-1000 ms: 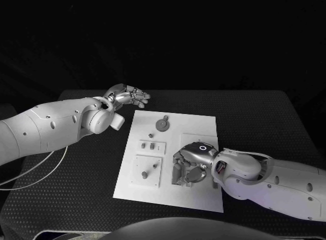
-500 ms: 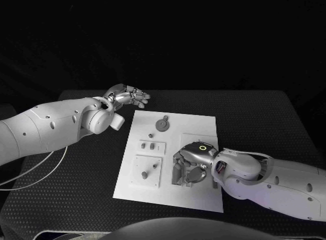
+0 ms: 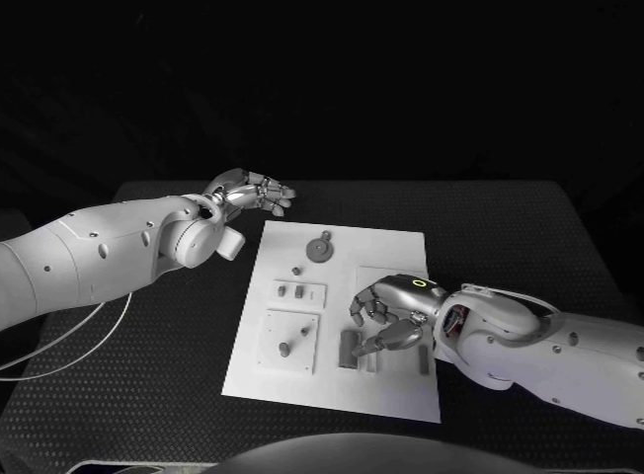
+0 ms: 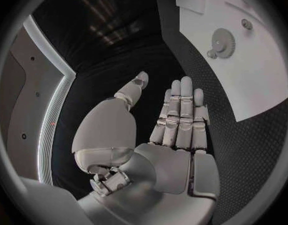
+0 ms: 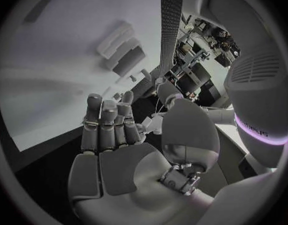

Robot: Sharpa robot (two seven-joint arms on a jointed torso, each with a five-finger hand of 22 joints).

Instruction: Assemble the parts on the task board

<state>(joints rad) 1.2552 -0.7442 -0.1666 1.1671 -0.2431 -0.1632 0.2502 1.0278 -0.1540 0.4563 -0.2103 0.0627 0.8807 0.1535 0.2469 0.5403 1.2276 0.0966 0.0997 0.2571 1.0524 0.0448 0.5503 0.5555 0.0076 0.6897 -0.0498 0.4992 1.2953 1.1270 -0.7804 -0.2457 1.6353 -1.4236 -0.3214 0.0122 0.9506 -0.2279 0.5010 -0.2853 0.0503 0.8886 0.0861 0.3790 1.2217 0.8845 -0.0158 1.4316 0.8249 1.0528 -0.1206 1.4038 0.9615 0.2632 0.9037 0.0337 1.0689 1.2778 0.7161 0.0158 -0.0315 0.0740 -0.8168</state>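
The white task board [image 3: 393, 390] lies mid-table. On it are a grey gear [image 3: 319, 247], a small plate with two pegs [image 3: 301, 290], a larger plate with a peg [image 3: 286, 341] and an oblong grey part [image 3: 354, 348]. My right hand [image 3: 388, 316] hovers over the board's right half, fingers apart and holding nothing, its fingertips just above the oblong part. In the right wrist view the right hand [image 5: 113, 135] faces the board [image 5: 50, 60] with an empty palm. My left hand [image 3: 251, 190] hangs open beyond the board's far left corner. The left wrist view shows the left hand [image 4: 175, 120] empty, beside the gear [image 4: 224, 36].
The black table [image 3: 522, 237] stretches to both sides of the board. A thin white cable [image 3: 66, 341] trails under my left arm at the table's left side. My right forearm [image 3: 564, 355] covers the board's near right edge.
My right hand has lifted and drawn back to the right, uncovering the oblong grey part it was bent over. The left hand has hardly moved.
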